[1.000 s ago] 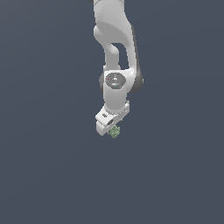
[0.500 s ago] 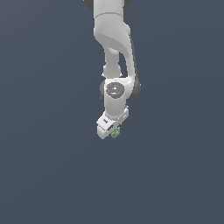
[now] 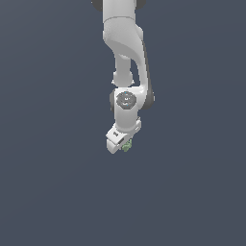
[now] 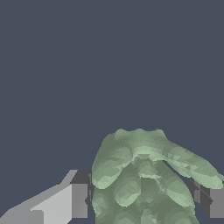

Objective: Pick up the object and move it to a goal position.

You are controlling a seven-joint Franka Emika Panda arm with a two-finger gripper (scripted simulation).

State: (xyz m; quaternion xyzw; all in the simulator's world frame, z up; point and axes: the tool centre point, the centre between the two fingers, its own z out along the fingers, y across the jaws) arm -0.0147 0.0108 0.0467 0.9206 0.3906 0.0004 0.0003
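The object (image 3: 127, 146) is a tiny pale-green knobbly clump peeking out at the tip of the white gripper (image 3: 124, 145) in the exterior view, near the frame's middle. In the wrist view the object (image 4: 144, 179) fills the space between the two fingers (image 4: 74, 199), which press on it from either side. The gripper is shut on the object and hangs tilted under the white arm (image 3: 126, 48). Part of the clump is hidden behind the gripper body in the exterior view.
A flat dark grey-blue ground (image 3: 48, 192) fills both views with no other objects in sight.
The gripper, still holding the object, has shifted a little lower in the exterior view's frame, and the arm has rotated with it.
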